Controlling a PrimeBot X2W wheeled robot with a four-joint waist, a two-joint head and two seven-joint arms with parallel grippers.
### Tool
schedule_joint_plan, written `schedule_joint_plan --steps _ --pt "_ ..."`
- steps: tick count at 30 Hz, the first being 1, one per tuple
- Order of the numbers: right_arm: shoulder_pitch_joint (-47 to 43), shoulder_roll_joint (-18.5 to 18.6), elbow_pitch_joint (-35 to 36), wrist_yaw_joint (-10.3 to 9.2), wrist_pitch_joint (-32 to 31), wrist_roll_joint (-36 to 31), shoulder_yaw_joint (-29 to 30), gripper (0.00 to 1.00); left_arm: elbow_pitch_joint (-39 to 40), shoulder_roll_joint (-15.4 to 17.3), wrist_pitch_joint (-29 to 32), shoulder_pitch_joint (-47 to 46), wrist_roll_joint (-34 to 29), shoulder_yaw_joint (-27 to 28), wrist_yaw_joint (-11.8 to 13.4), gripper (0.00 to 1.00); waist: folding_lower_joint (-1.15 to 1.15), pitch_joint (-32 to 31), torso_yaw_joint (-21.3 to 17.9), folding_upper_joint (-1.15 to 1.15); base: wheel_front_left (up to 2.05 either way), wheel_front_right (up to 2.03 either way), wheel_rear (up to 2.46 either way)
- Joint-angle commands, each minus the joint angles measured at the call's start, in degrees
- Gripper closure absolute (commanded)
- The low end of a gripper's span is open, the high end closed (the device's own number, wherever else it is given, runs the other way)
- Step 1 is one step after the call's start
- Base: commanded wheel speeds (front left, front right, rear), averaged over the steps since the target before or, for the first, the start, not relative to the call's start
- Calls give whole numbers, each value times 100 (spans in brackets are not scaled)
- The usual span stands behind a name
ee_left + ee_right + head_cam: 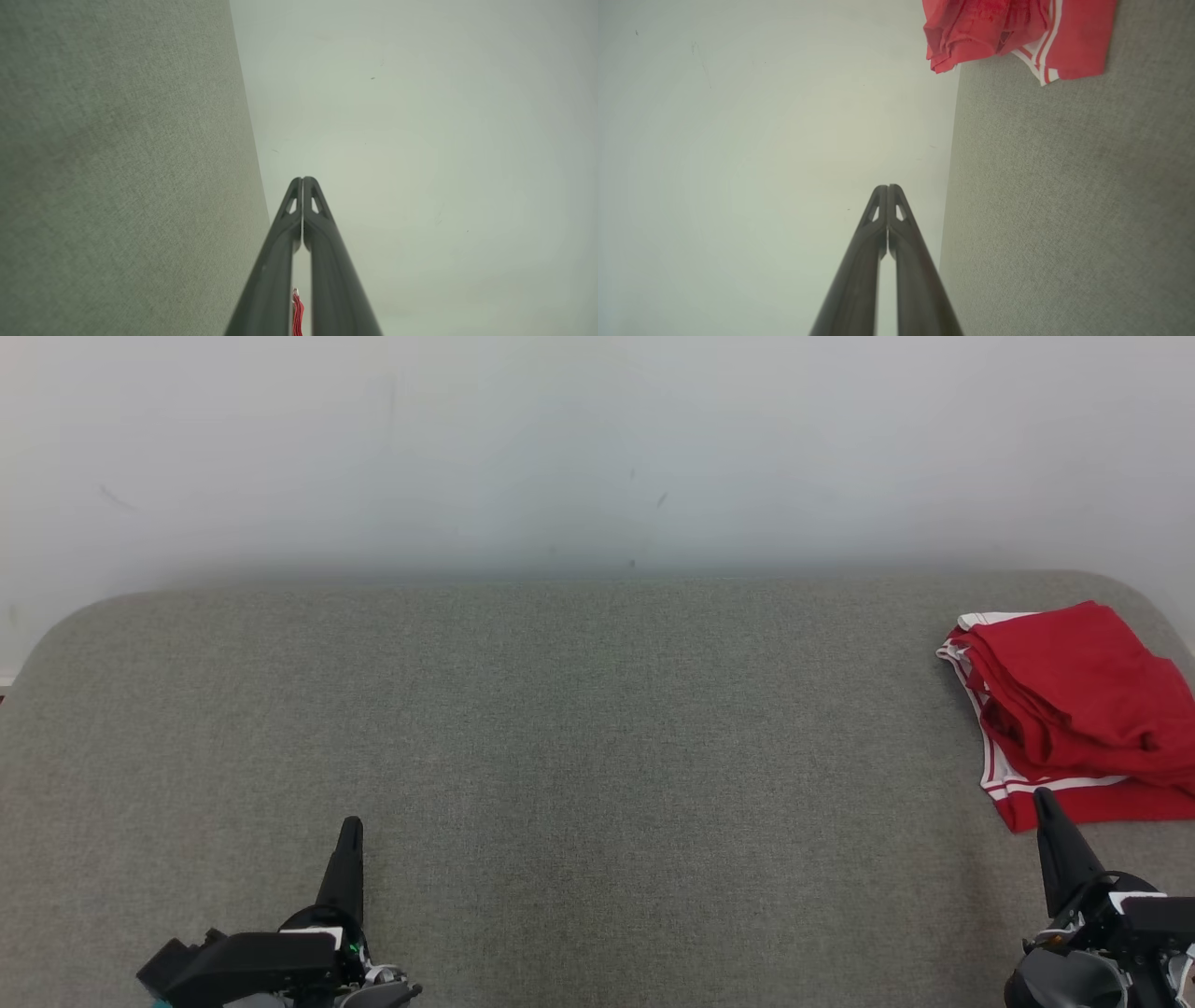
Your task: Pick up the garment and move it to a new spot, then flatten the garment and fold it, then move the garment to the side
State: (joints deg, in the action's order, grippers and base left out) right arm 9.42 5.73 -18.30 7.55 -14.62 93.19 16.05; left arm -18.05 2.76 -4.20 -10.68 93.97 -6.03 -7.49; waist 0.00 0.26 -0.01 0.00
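Head view is showing the red shorts (1074, 709) sitting folded at the far right end of the grey fabric surface (560, 728), white-striped hem facing me, close to the rounded corner by the pale wall (597, 448). Looks to me like they're parked there because that's the "to the side" spot, so I'm guessing the job is basically wrapping up.

I'm holding my left tool (351, 829) raised at the near edge, well apart from the shorts, fingers pressed together with nothing pinched at the tips. My right tool (1044, 798) is also pressed together and empty, pointing toward the near corner of the shorts. Going by the right wrist view, I'm not touching them: the fabric is lying ahead of the tips with bare surface in between.

There's a small red strip (297, 312) showing low between my left fingers. I can't tell what it is.

I'm reading both tools as hanging back so the fold isn't getting disturbed.
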Motion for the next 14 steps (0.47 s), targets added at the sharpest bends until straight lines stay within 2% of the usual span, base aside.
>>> schedule_joint_plan --steps 1,14 --pt "47 -19 -8 -12 -18 -28 17 100 -15 21 9 -52 50 -7 -6 100 0 0 0 0 0 0 0" --pt "58 -42 -11 -12 -44 -56 53 100 -14 21 8 -52 51 -7 -6 100 0 0 0 0 0 0 0"
